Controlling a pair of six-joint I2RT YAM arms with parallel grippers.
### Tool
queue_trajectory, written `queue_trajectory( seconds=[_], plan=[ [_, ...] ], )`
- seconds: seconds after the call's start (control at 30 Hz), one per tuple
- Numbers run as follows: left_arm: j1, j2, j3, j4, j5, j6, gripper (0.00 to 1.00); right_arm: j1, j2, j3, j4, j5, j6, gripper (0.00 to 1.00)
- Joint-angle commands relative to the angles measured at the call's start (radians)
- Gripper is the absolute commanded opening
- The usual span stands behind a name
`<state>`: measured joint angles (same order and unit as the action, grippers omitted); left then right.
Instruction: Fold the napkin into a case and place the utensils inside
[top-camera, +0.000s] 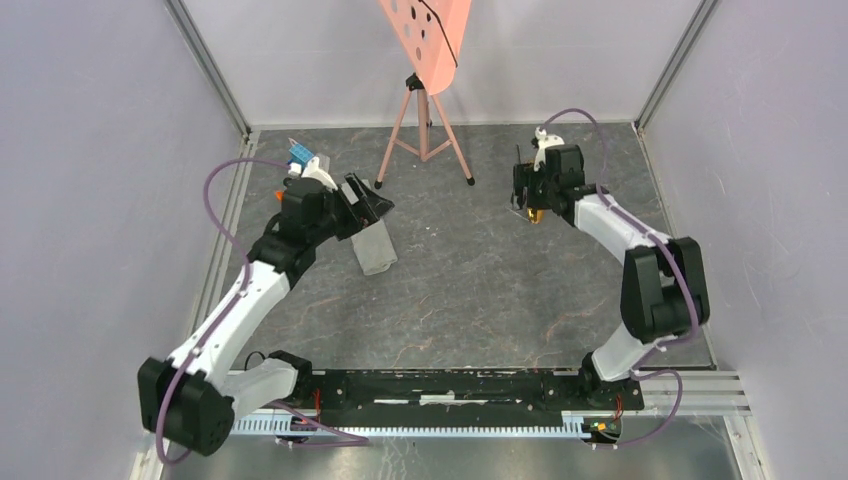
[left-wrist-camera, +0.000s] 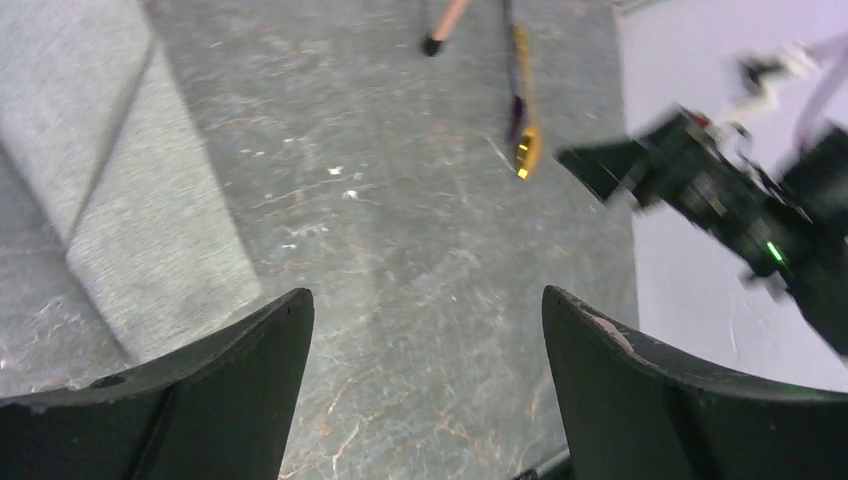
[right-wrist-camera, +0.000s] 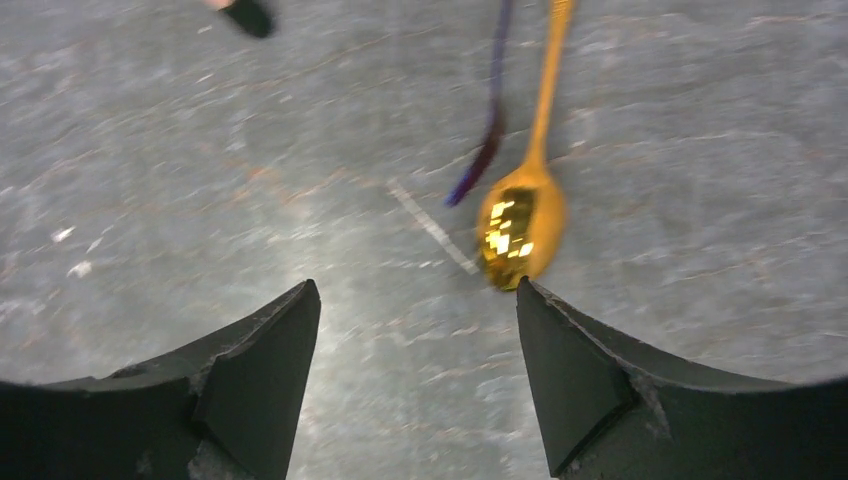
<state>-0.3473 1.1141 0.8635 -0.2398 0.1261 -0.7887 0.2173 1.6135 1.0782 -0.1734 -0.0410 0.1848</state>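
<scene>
Your left hand (top-camera: 368, 203) is released, its two fingers spread wide with nothing between them, and it hovers over the far end of the case (top-camera: 376, 250). The case lies on the counter (top-camera: 470, 300) left of centre. It is a narrow oblong of grey cloth whose long axis runs near to far, its near end leaning slightly right. In the left wrist view the case (left-wrist-camera: 140, 210) sits left of the fingers, apart from them.

Your right hand (right-wrist-camera: 415, 300) is also released and holds nothing. It points down over the utensils at the far right of centre. The spoon (right-wrist-camera: 520, 225) lies with its bowl toward the fingers and its handle running away from them. The bowl is just beside the right fingertip; you cannot tell whether they touch. The black utensil (right-wrist-camera: 490, 130) lies close on the spoon's left, nearly parallel.

The left arm has its elbow raised and its forearm reaching far and right. The right arm has its elbow raised and its forearm reaching far and left.
</scene>
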Motion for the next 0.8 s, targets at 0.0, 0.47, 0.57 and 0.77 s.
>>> queue_trajectory(
  seconds=[0.0, 0.47, 0.57, 0.77],
  plan=[
    [-0.001, -0.092, 0.02, -0.118, 0.186, 0.215, 0.9, -0.053, 0.1, 0.157, -0.066, 0.114, -0.077, 0.76],
    [0.0, -0.188, -0.097, -0.152, 0.381, 0.239, 0.89, -0.076, 0.481, 0.595, -0.238, 0.118, -0.21, 0.47],
    [-0.001, -0.179, -0.098, -0.15, 0.389, 0.233, 0.89, -0.077, 0.513, 0.607, -0.245, 0.138, -0.211, 0.45],
    [-0.001, -0.177, -0.098, -0.151, 0.4, 0.221, 0.88, -0.076, 0.561, 0.609, -0.24, 0.139, -0.209, 0.38]
  ],
)
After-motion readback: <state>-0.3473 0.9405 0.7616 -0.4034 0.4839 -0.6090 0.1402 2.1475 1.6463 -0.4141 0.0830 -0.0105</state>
